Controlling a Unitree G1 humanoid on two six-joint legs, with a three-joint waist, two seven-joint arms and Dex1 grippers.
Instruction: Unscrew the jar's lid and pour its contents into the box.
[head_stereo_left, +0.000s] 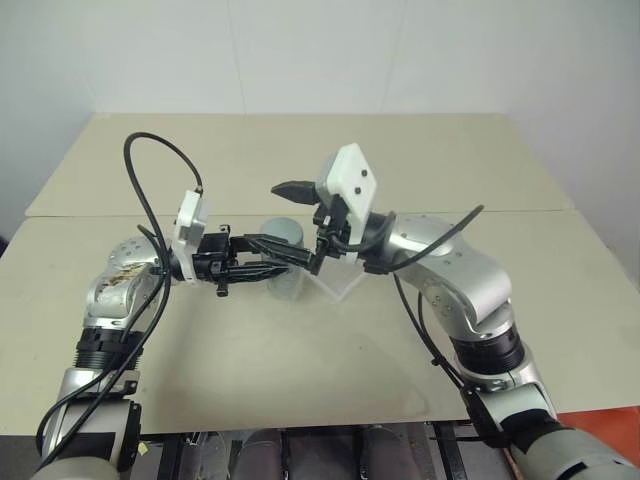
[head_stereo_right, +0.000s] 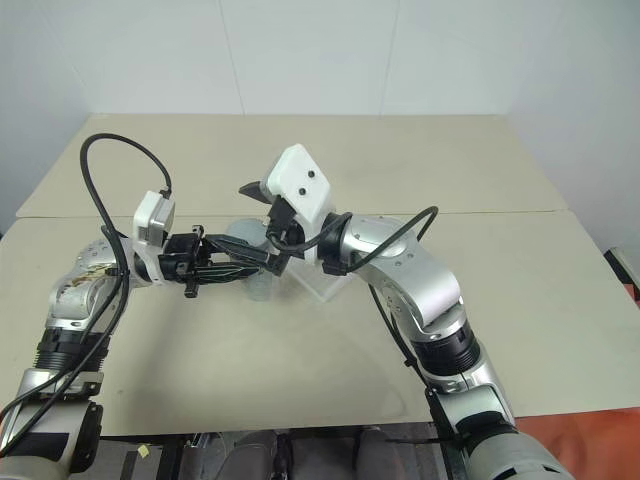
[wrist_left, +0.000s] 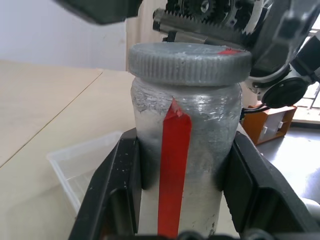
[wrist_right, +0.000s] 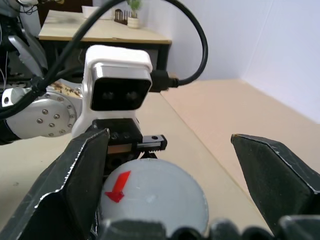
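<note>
The left pincer (wrist_left: 175, 190) is gripping the jar (wrist_left: 182, 150) by its sides, holding it upright just above the worktop (head_stereo_left: 300, 350) beside the box (wrist_left: 82, 167). The right pincer (wrist_right: 170, 165) is spreading wide around the lid (wrist_right: 152, 197), which is sitting on the jar.

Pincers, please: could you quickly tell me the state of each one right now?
Left pincer: closed on the jar.
Right pincer: open, fingers either side of the lid, not gripping it.
</note>
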